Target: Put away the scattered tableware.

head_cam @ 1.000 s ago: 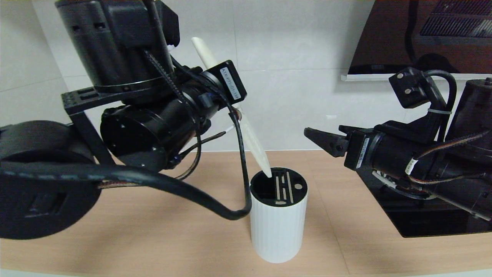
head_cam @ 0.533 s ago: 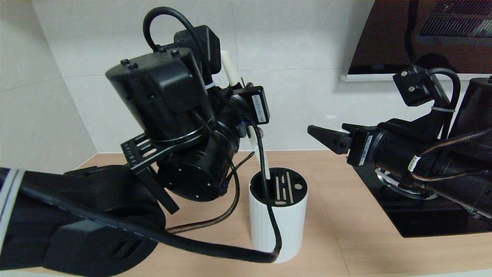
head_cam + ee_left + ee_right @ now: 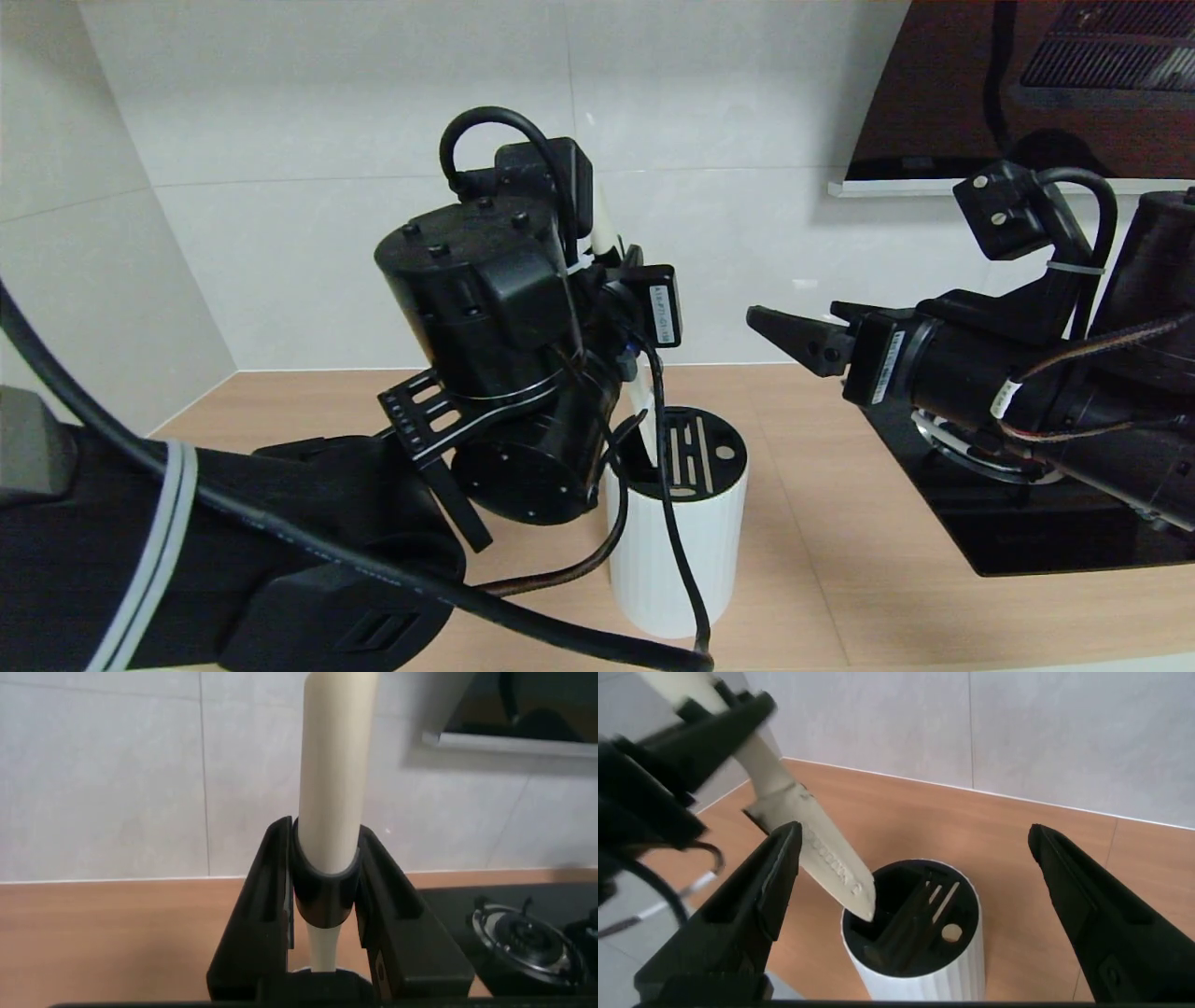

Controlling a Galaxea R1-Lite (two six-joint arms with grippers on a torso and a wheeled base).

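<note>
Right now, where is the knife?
Centre of the head view: the knife is clamped in the left gripper, tilted, its tip at the holder's big opening.

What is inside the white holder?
The tip of the knife blade is in the holder's wide opening. The narrow slots look empty; the bottom is dark and cannot be seen.

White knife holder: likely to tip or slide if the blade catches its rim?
Probably tippy: the holder is tall for its footprint and stands unbraced on the smooth counter. It looks hollow, so likely light, and may slide first. The knife is slanted at the opening's edge, so expect some sideways push.
</note>
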